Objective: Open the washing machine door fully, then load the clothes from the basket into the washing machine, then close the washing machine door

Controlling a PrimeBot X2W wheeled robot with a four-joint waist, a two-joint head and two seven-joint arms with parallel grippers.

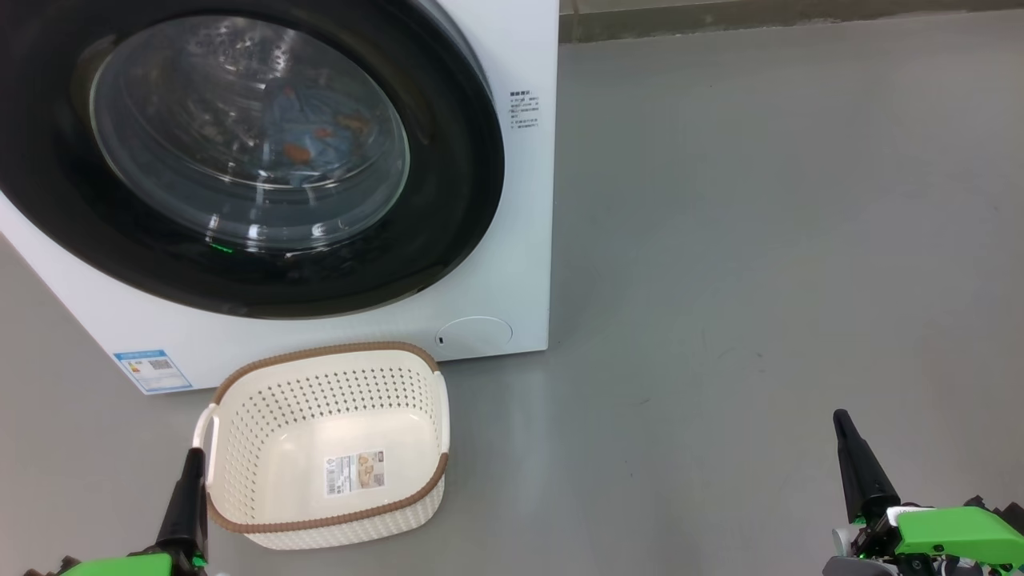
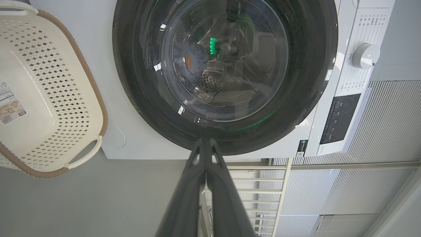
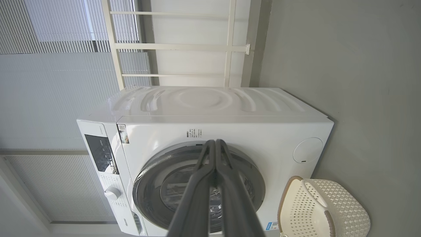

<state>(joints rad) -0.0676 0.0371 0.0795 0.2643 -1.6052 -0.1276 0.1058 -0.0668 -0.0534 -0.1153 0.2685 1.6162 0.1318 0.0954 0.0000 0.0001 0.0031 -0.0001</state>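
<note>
The washing machine stands at the upper left with the washing machine door shut flat against its front. Through the glass I see the clothes, light blue with orange prints, lying in the drum; the left wrist view shows the clothes too. The basket sits on the floor in front of the machine with nothing in it but a paper label. My left gripper is shut, just left of the basket's handle. My right gripper is shut, far to the right above bare floor.
Grey floor stretches to the right of the machine. A control panel and a white knob sit on the machine's upper front. A white rack and ribbed wall panels stand behind it.
</note>
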